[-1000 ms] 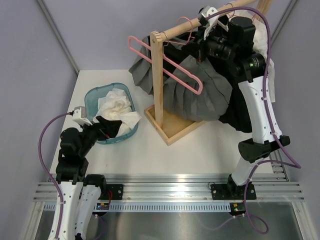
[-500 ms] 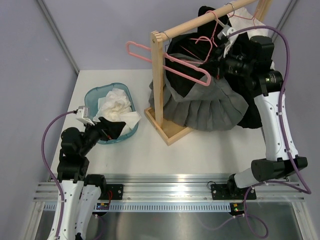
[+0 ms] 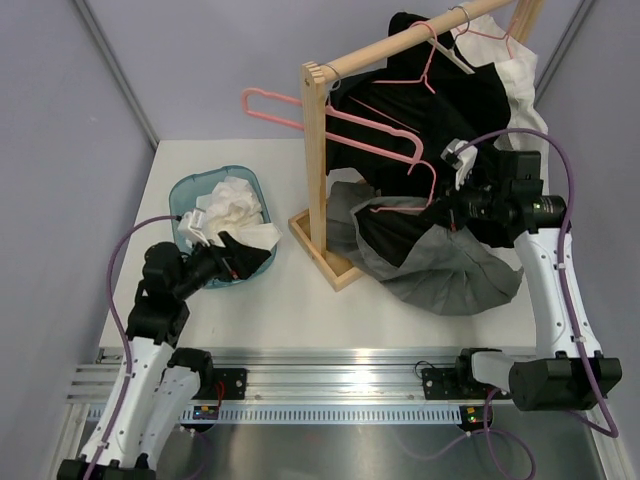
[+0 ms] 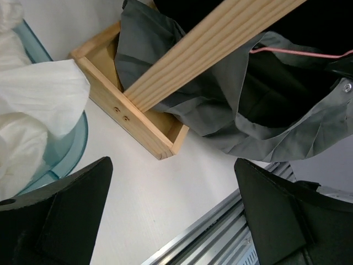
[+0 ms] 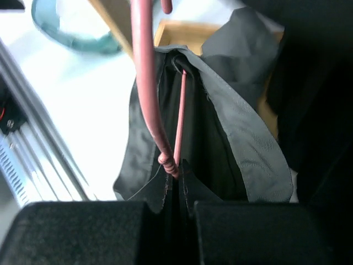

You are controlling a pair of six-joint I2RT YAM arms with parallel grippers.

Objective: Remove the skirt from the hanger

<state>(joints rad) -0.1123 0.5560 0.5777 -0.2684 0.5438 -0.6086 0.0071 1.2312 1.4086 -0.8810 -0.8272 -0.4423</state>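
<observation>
The grey skirt (image 3: pixel 455 285) hangs from a thin pink hanger (image 3: pixel 400 208), and its lower folds slump on the table right of the rack. My right gripper (image 3: pixel 448 212) is shut on the hanger's twisted neck (image 5: pixel 171 164), with skirt fabric (image 5: pixel 248 149) pinched beside it. The hook (image 5: pixel 144 83) rises in front of the fingers. My left gripper (image 3: pixel 240 262) hovers open and empty by the basket. Its dark fingers (image 4: pixel 55 215) frame bare table, and the skirt (image 4: pixel 265 116) lies beyond them.
A wooden rack (image 3: pixel 316 160) with a box base (image 3: pixel 330 262) stands mid-table. Black and white garments (image 3: pixel 430 100) hang on its rail, and a larger pink hanger (image 3: pixel 300 110) juts left. A teal basket (image 3: pixel 185 190) of white cloth (image 3: pixel 235 205) sits at the left.
My right arm has dropped from the rail toward the near right, carrying the hanger and skirt off the rack; the skirt now rests partly on the table. The left gripper edged right.
</observation>
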